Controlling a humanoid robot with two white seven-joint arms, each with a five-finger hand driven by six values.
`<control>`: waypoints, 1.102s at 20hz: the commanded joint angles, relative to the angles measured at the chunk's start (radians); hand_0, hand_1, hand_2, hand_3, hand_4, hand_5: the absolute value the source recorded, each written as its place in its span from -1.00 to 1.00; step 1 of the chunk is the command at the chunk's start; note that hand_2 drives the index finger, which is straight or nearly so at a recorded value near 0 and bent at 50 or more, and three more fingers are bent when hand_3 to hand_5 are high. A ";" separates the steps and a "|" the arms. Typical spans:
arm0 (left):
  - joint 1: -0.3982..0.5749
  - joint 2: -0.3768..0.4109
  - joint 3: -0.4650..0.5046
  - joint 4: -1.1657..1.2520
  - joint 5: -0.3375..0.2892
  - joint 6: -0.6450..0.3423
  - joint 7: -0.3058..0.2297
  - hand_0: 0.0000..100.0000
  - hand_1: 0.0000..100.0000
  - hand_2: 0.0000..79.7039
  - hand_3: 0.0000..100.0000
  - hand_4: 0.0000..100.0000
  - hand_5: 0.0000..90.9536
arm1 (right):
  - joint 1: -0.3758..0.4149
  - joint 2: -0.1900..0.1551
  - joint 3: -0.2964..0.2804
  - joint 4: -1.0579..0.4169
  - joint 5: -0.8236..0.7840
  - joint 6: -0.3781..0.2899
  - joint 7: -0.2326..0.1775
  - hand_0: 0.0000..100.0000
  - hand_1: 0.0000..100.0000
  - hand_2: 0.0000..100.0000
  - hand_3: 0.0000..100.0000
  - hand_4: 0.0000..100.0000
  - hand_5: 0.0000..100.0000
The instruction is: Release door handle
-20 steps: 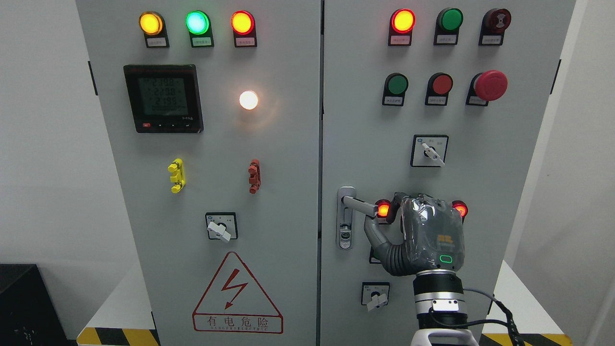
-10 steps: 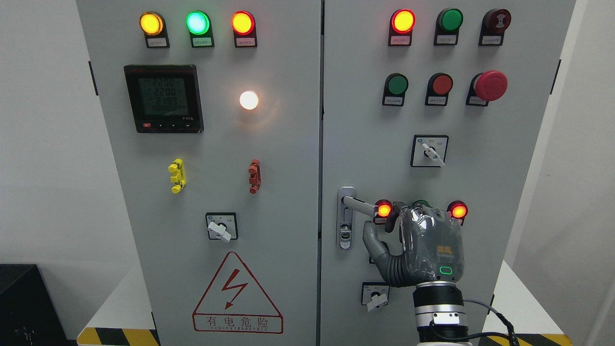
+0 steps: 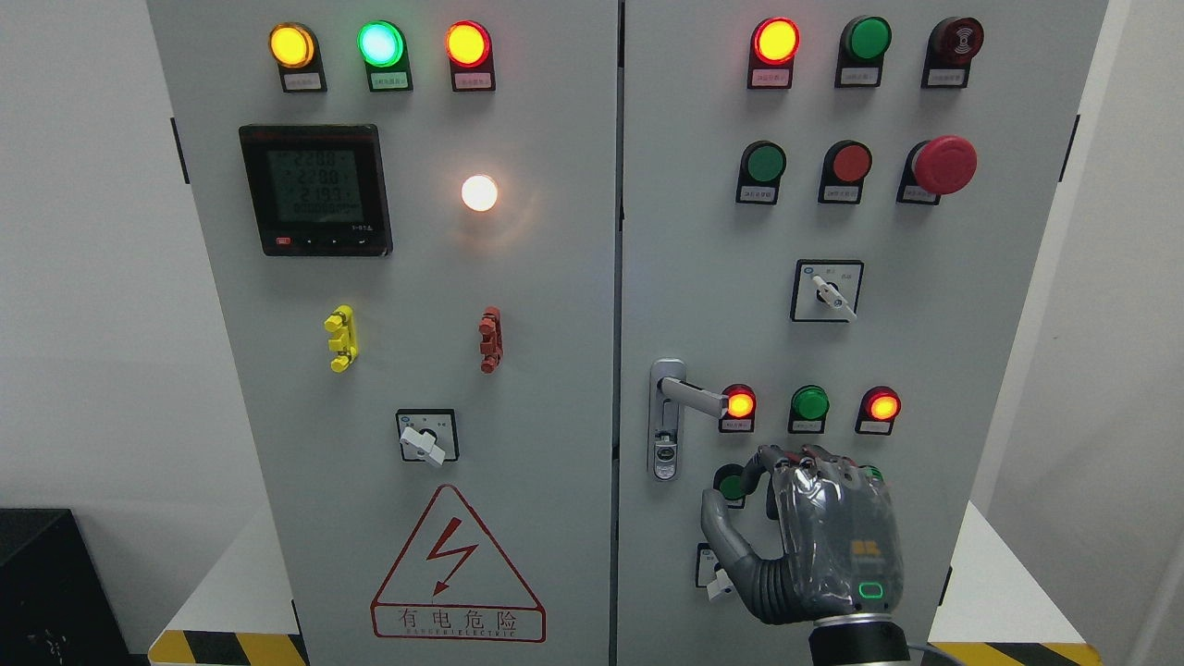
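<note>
From the head camera, the silver metal lever door handle (image 3: 689,396) juts rightward from its lock plate at the left edge of the grey cabinet's right-hand door (image 3: 971,305); it looks rigid, smooth and likely slippery, best gripped along the bar near its free end. The grey right hand (image 3: 814,536) hangs below it, well apart, back toward the camera, fingers loosely curled and holding nothing, so the handle appears released.

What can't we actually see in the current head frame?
- Head view: the robot hand covers most of the lower selector switch and part of a green button.
- Button labels, e.g. under the red lamp: too small to read.
- Left arm: out of frame.
</note>
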 commanded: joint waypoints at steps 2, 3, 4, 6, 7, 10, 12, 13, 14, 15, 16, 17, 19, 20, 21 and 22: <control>0.000 0.000 0.000 0.000 0.000 0.001 -0.001 -1.00 -1.00 -0.89 -0.79 -0.99 -1.00 | 0.087 -0.003 -0.207 -0.111 -0.108 -0.101 -0.013 -0.12 -0.36 -0.59 -0.24 -0.35 -0.60; 0.000 0.001 0.000 0.000 0.000 0.001 -0.001 -1.00 -1.00 -0.89 -0.79 -0.99 -1.00 | 0.087 -0.002 -0.220 -0.113 -0.108 -0.104 -0.013 -0.12 -0.38 -0.64 -0.34 -0.47 -0.72; 0.000 0.000 0.000 0.000 0.000 0.000 -0.001 -1.00 -1.00 -0.89 -0.79 -0.99 -1.00 | 0.087 -0.002 -0.225 -0.113 -0.108 -0.104 -0.013 -0.12 -0.39 -0.74 -0.53 -0.64 -0.87; 0.000 0.000 0.000 0.000 0.000 0.001 -0.001 -1.00 -1.00 -0.89 -0.79 -0.99 -1.00 | 0.086 0.000 -0.231 -0.113 -0.115 -0.105 -0.013 -0.11 -0.42 -0.88 -0.78 -0.86 -1.00; 0.000 0.000 0.000 0.000 0.000 0.001 -0.001 -1.00 -1.00 -0.89 -0.79 -0.99 -1.00 | 0.084 0.000 -0.237 -0.114 -0.128 -0.105 -0.019 -0.10 -0.43 -1.00 -0.97 -1.00 -1.00; 0.000 0.001 0.000 0.000 0.000 0.000 -0.001 -1.00 -1.00 -0.89 -0.79 -0.99 -1.00 | 0.083 -0.002 -0.237 -0.114 -0.167 -0.105 -0.071 -0.11 -0.48 -1.00 -1.00 -1.00 -1.00; 0.000 0.000 0.000 0.000 0.000 0.000 -0.001 -1.00 -1.00 -0.89 -0.79 -0.99 -1.00 | 0.072 -0.003 -0.237 -0.114 -0.169 -0.111 -0.101 -0.14 -0.49 -1.00 -1.00 -1.00 -1.00; 0.000 0.000 0.000 0.000 0.000 0.000 -0.001 -1.00 -1.00 -0.89 -0.79 -0.99 -1.00 | 0.058 -0.003 -0.237 -0.114 -0.171 -0.125 -0.111 -0.14 -0.49 -1.00 -1.00 -1.00 -1.00; 0.000 0.000 0.000 0.000 0.000 0.001 -0.001 -1.00 -1.00 -0.89 -0.79 -0.99 -1.00 | 0.047 -0.002 -0.237 -0.116 -0.172 -0.140 -0.112 -0.14 -0.49 -1.00 -1.00 -1.00 -1.00; 0.000 0.001 0.000 0.000 0.000 0.000 -0.001 -1.00 -1.00 -0.89 -0.79 -0.99 -1.00 | 0.040 0.000 -0.237 -0.117 -0.174 -0.148 -0.112 -0.14 -0.49 -1.00 -1.00 -1.00 -1.00; 0.000 0.000 0.000 0.000 0.000 0.001 -0.001 -1.00 -1.00 -0.89 -0.79 -0.99 -1.00 | 0.037 0.000 -0.237 -0.117 -0.172 -0.150 -0.114 -0.15 -0.49 -1.00 -1.00 -1.00 -1.00; 0.000 0.000 0.000 0.000 0.000 0.000 -0.001 -1.00 -1.00 -0.89 -0.79 -0.99 -1.00 | 0.037 0.000 -0.236 -0.117 -0.172 -0.153 -0.121 -0.15 -0.49 -1.00 -1.00 -1.00 -1.00; 0.000 0.001 0.000 0.000 0.000 0.001 -0.001 -1.00 -1.00 -0.89 -0.79 -0.99 -1.00 | 0.040 0.000 -0.233 -0.119 -0.172 -0.164 -0.151 -0.15 -0.49 -1.00 -1.00 -1.00 -1.00; 0.000 0.001 0.000 0.000 0.000 0.001 -0.001 -1.00 -1.00 -0.89 -0.79 -0.99 -1.00 | 0.040 0.000 -0.233 -0.119 -0.172 -0.167 -0.155 -0.15 -0.48 -1.00 -1.00 -1.00 -1.00; 0.000 0.001 0.000 0.000 0.000 0.001 -0.001 -1.00 -1.00 -0.89 -0.79 -0.99 -1.00 | 0.041 0.000 -0.231 -0.119 -0.172 -0.170 -0.155 -0.14 -0.48 -1.00 -1.00 -1.00 -1.00; 0.000 0.001 0.000 0.000 0.000 0.000 -0.001 -1.00 -1.00 -0.89 -0.79 -0.99 -1.00 | 0.040 0.000 -0.231 -0.119 -0.172 -0.170 -0.155 -0.14 -0.48 -1.00 -1.00 -1.00 -1.00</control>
